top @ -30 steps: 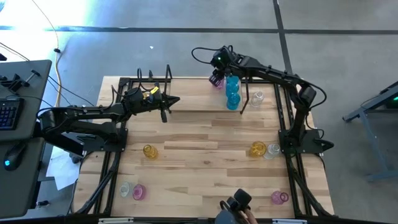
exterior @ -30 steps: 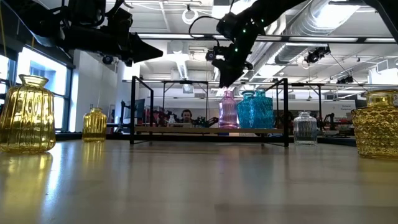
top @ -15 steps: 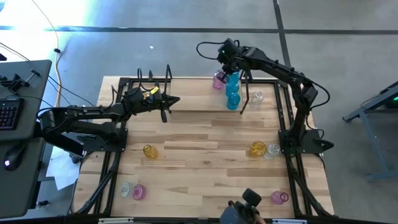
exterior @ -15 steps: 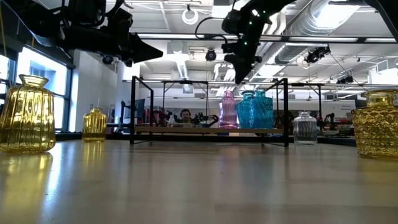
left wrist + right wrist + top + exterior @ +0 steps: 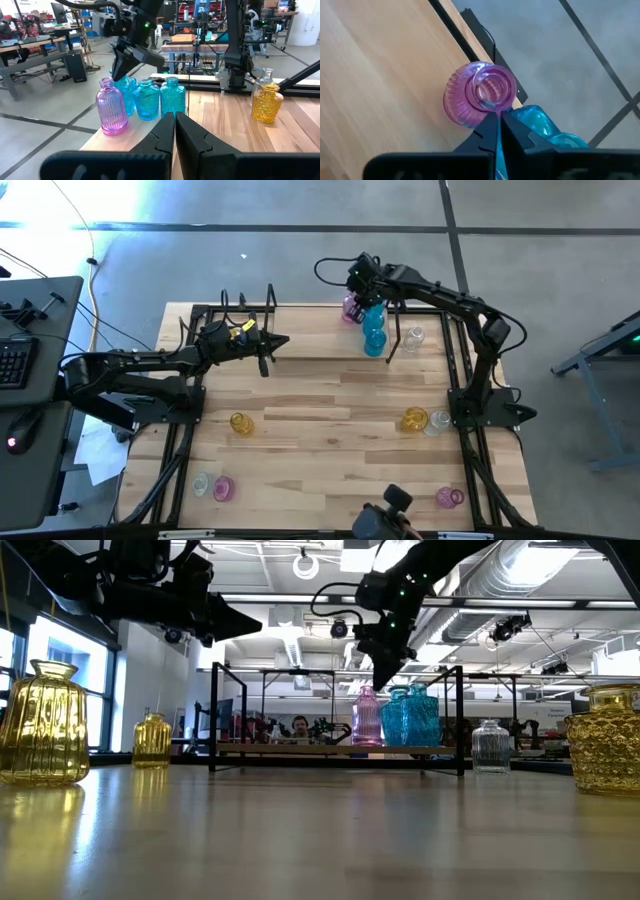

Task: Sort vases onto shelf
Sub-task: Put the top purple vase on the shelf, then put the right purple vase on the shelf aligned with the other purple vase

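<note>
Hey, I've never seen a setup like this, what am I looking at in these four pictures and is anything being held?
Two dark robot arms work at a wooden table. One picture looks straight down, one looks level across the tabletop, and two come from cameras on the arms' wrists. The right gripper hangs above a pink vase standing on the shelf beside a row of blue vases; its fingers are shut and hold nothing. The left gripper waits over the shelf's other end, also shut and empty. More yellow, clear and pink vases stand elsewhere on the table, such as a yellow vase.
</note>
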{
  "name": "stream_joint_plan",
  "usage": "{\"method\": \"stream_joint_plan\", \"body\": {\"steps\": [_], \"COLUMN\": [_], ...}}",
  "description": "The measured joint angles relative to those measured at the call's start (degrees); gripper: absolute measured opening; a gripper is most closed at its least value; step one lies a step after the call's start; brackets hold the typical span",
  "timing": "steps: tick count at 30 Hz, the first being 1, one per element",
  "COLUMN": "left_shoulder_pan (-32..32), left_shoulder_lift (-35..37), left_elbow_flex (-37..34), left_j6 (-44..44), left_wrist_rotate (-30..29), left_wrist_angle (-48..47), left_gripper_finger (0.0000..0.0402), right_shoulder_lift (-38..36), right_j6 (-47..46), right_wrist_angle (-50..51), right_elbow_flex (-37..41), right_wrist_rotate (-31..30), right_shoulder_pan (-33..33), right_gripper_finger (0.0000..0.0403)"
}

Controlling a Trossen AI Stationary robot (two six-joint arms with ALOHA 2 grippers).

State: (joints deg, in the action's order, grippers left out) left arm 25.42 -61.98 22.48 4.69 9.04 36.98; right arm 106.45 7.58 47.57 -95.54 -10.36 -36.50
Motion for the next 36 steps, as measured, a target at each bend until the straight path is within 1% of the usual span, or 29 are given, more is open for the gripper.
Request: {"method": "stream_joint_plan", "body": {"steps": [14,18,23,27,29,31,36], "left_shoulder_pan": [0.01,-0.01,-0.02,-0.02,-0.01,-0.02,-0.16], "left_shoulder_lift": [0.00,0.00,0.00,0.00,0.00,0.00,0.00], "left_elbow_flex": [0.00,0.00,0.00,0.00,0.00,0.00,0.00], "left_j6": [0.00,0.01,0.37,0.46,0.48,0.48,0.36], "left_wrist_rotate": [0.00,0.00,0.00,0.00,0.00,0.00,0.02], "left_wrist_angle": [-0.05,-0.08,-0.25,-0.62,-1.16,-1.27,-1.55], "left_gripper_finger": [0.0005,0.0005,0.0005,0.0005,0.0005,0.0005,0.0005], "right_shoulder_lift": [0.00,-0.14,-2.06,-2.73,-2.73,-2.93,-4.76], "right_j6": [-0.05,0.23,1.44,1.71,1.50,1.54,-0.47], "right_wrist_angle": [-3.19,-3.10,-1.72,-3.91,-6.56,-12.86,-31.37], "right_elbow_flex": [0.78,0.78,0.78,0.78,1.08,3.46,15.10], "right_wrist_rotate": [0.07,0.03,0.02,0.01,0.03,0.22,3.01], "right_shoulder_pan": [-0.16,0.64,4.41,9.01,11.57,14.21,19.57], "right_gripper_finger": [0.0001,0.0000,0.0000,0.0000,0.0000,0.0000,0.0000]}}
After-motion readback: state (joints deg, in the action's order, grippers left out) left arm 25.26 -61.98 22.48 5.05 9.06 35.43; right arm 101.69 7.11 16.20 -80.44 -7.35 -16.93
